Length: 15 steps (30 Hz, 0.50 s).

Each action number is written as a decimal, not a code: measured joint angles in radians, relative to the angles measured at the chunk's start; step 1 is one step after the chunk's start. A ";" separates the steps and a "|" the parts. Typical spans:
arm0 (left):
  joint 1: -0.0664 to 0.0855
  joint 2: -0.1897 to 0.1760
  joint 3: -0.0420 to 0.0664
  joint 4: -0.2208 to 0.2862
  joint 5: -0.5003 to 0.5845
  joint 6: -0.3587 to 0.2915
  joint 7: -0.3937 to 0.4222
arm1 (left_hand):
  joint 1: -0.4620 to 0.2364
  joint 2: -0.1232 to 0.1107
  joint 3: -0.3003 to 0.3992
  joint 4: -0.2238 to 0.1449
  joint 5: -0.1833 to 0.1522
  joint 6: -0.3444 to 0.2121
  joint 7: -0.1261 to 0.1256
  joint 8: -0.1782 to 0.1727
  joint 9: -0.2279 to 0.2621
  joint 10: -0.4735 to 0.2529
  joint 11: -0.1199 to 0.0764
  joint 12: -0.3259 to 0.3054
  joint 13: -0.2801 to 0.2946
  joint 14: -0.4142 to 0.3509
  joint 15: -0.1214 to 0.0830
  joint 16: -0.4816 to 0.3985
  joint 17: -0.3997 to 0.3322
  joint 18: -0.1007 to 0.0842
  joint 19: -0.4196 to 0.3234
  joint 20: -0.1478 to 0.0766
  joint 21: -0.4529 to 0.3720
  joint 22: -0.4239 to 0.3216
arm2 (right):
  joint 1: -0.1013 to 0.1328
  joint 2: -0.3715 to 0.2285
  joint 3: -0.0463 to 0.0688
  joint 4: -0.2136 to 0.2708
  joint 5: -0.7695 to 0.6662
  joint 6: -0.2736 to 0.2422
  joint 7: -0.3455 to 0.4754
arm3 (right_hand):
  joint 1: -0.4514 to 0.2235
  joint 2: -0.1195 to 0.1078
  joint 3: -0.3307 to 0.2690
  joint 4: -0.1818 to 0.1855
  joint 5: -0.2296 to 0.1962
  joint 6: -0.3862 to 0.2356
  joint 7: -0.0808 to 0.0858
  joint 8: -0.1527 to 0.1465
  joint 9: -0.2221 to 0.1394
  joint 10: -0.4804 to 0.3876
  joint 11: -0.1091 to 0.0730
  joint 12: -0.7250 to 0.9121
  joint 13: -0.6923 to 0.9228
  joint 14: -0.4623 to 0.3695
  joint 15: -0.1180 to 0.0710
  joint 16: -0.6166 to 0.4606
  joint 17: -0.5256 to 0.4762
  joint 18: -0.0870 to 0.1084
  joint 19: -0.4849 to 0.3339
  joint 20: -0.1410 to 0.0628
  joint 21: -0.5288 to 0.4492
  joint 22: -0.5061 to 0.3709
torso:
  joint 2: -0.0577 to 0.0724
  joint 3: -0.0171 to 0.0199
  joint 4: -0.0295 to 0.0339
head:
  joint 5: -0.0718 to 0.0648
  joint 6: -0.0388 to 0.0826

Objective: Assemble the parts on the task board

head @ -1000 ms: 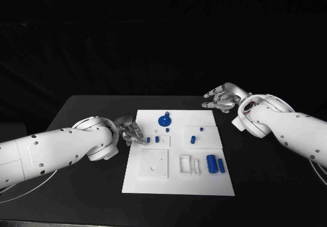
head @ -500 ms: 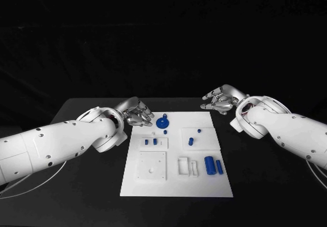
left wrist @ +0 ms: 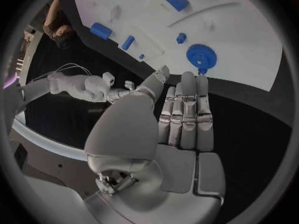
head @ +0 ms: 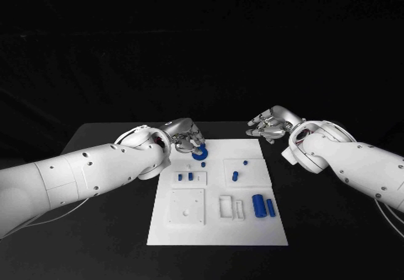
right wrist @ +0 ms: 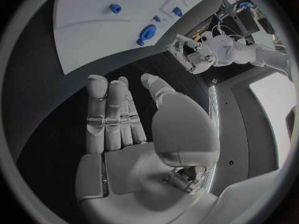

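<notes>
**Left robot hand staged at the gear, nothing grasped yet**

Your left robot hand [head: 186, 136] hangs over the far-left corner of the task board [head: 253, 224], just beside the blue gear [head: 200, 153]. In the left wrist view its fingers [left wrist: 187, 112] are straight and side by side, with the thumb off to one side and nothing in them. The blue gear sits just past the fingertips on the white plate. My read: it's lined up that way so the gear lands between thumb and fingers on the way down. From the head view I can't tell whether a fingertip touches the gear.

Your right robot hand [head: 271, 125] is parked off the board, over the black desk [head: 110, 233] past the far-right corner. The right wrist view shows a flat palm, extended fingers [right wrist: 109, 117] and nothing held. It's likely kept there to leave the board free for the left arm.

Where the parts are:
- The gear is at the far edge, left of centre.
- The small blue pegs [head: 187, 175] are in the raised tile behind the recessed square plate [head: 187, 205].
- The short blue piece [head: 236, 173] is on the tile to their right.
- The two blue cylinders [head: 264, 205] lie side by side near the right edge, next to the white slotted brackets [head: 232, 206].

Judgement: assembly has barely started, since most parts are loose or lying flat. The gear is thin and flat, so pinch it at the rim. A top-down squeeze will probably skate it across the plate.
</notes>
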 measured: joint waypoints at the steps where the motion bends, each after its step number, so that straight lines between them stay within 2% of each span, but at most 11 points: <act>1: 0.000 0.008 -0.002 -0.008 -0.012 0.006 0.001 | 0.010 0.003 -0.008 0.003 0.000 0.000 0.001 0.000 0.000 -0.002 0.002 0.000 0.000 0.000 0.000 -0.002 0.000 0.000 0.007 -0.001 -0.011 -0.007 | 0.000 0.001 0.000 0.000 0.000 -0.001 0.001 | 0.000 0.000 0.016 -0.004 -0.011 0.001 -0.001 0.000 0.000 0.011 0.004 -0.049 -0.054 0.004 0.004 -0.001 -0.013 0.004 0.000 0.000 -0.025 -0.011 | 0.001 0.0000 0.0000 | 0.000 0.001; 2: 0.000 0.017 -0.005 -0.018 -0.026 0.014 0.001 | 0.012 0.003 -0.011 0.006 0.001 0.000 0.000 0.000 0.000 -0.002 0.002 0.000 0.000 0.000 0.000 -0.002 0.000 0.000 0.008 -0.001 -0.016 -0.010 | 0.000 0.001 0.000 0.001 0.001 -0.002 0.002 | 0.000 0.000 0.030 -0.006 -0.016 0.004 0.001 0.000 0.000 0.019 0.008 -0.081 -0.089 0.005 0.005 -0.006 -0.023 0.005 0.000 0.000 -0.044 -0.019 | 0.002 0.0000 0.0000 | 0.000 0.002; 4: -0.001 0.031 -0.009 -0.034 -0.046 0.026 0.001 | 0.031 0.008 -0.015 0.004 0.024 0.003 0.004 0.000 0.000 -0.002 0.002 0.000 0.000 0.000 0.000 -0.002 0.000 0.000 0.017 -0.004 -0.024 -0.007 | 0.000 0.002 0.000 0.002 0.002 -0.004 0.004 | 0.000 0.000 0.051 -0.009 -0.023 0.009 0.003 0.000 0.000 0.030 0.013 -0.139 -0.158 0.003 0.008 -0.010 -0.043 0.012 0.002 0.002 -0.085 -0.037 | 0.006 0.0002 0.0000 | -0.001 0.005; 7: -0.002 0.049 -0.014 -0.056 -0.076 0.046 0.001 | 0.031 0.008 -0.003 -0.007 0.035 0.007 0.008 0.000 0.000 -0.017 0.004 0.000 0.000 0.000 0.000 -0.005 0.003 0.000 0.017 -0.004 -0.024 0.026 | 0.000 0.003 0.000 0.003 0.004 -0.007 0.007 | -0.010 -0.001 0.067 -0.012 -0.023 0.011 0.005 0.000 0.000 0.037 0.019 -0.192 -0.200 -0.008 0.018 -0.017 -0.066 0.013 0.000 0.011 -0.161 -0.068 | 0.010 0.0010 -0.0004 | -0.002 0.009; 15: -0.003 0.078 -0.020 -0.094 -0.137 0.090 0.000 | 0.031 0.008 -0.001 -0.015 0.035 0.016 0.013 0.000 0.000 -0.045 0.005 0.000 -0.001 -0.004 -0.004 -0.017 0.004 0.000 0.017 -0.004 -0.043 0.045 | 0.001 0.003 0.000 0.008 0.011 -0.012 0.012 | -0.012 -0.001 0.069 -0.012 -0.023 0.012 0.003 0.000 0.000 0.042 0.025 -0.231 -0.203 -0.009 0.020 -0.011 -0.101 0.013 0.000 0.012 -0.184 -0.085 | 0.018 0.0028 -0.0003 | -0.002 0.016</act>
